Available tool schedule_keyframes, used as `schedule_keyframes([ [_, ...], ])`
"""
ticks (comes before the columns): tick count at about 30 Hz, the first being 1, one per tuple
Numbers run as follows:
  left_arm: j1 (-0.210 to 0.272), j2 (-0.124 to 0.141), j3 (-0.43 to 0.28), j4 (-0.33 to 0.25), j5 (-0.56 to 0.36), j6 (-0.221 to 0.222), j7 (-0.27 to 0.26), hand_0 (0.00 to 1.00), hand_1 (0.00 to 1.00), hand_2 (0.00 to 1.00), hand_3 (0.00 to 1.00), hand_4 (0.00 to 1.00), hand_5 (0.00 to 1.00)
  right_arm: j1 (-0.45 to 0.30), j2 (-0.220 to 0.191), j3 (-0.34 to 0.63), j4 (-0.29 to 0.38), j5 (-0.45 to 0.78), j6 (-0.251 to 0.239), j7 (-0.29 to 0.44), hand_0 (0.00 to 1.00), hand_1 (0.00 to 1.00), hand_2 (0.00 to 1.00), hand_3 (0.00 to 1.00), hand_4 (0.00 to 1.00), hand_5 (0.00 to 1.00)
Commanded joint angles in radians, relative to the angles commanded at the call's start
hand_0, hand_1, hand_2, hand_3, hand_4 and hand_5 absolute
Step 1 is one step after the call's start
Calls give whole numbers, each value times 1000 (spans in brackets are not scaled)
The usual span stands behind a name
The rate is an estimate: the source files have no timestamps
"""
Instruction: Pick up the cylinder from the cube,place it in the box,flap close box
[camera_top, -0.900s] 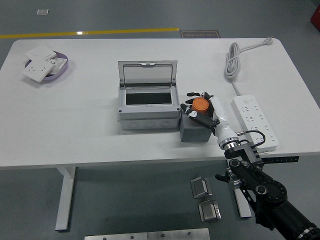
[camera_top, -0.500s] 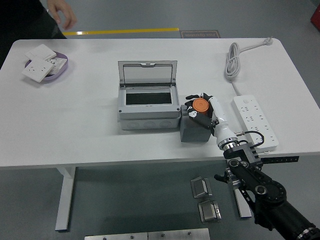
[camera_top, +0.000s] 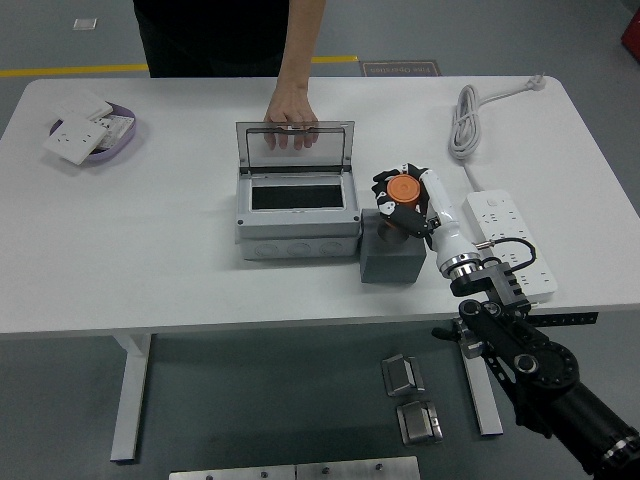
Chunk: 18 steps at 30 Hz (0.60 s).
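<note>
The white table (camera_top: 150, 260) spreads before me, with a person's hand (camera_top: 288, 108) behind the raised lid of the grey box (camera_top: 297, 212), which stands open. Just right of it sits the grey cube (camera_top: 390, 260). My right hand (camera_top: 405, 200) hovers over the cube, fingers curled around the orange cylinder (camera_top: 403, 188), gripping it just above the cube's top.

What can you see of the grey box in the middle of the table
The grey box is a plastic-looking enclosure sitting flat on the white table, left of the grey cube. Its clear hinged lid stands open and upright, showing a dark rectangular opening. A person's hand is behind the lid.
</note>
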Motion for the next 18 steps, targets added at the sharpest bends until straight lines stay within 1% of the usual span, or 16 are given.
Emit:
schedule_keyframes([
  [2,2,0,-1,0,1,0,1,583,626,580,591,612,220,22,-2,-20,21,-39,-14,-32,472,477,417,359,91,2],
  [3,3,-1,-3,0,3,0,3,584,626,583,593,619,231,41,0,-38,31,-66,-24,-56,383,461,408,326,36,2],
  [5,4,-1,-5,0,5,1,4,584,626,583,593,619,231,76,7,-71,37,-119,-38,-96,383,461,408,326,36,2],
  [8,5,1,-11,0,11,1,7,584,626,583,593,619,231,134,28,-127,21,-207,-46,-161,383,461,408,326,36,2],
  [9,4,3,-14,0,14,1,8,584,626,583,593,627,236,159,42,-152,5,-241,-41,-189,219,362,399,307,19,2],
  [11,3,6,-19,0,19,1,9,584,626,583,593,627,236,201,58,-191,-26,-306,-36,-235,219,362,399,307,19,2],
  [14,0,10,-24,0,24,0,10,584,626,583,593,627,236,266,58,-248,-76,-414,-27,-307,219,362,399,307,19,2],
  [17,-1,12,-25,0,27,0,12,584,626,582,594,632,244,321,58,-288,-122,-507,-24,-364,203,354,402,322,25,2],
  [18,0,12,-26,0,27,0,12,584,626,582,594,632,244,336,58,-301,-137,-532,-26,-373,203,354,402,322,25,2],
])
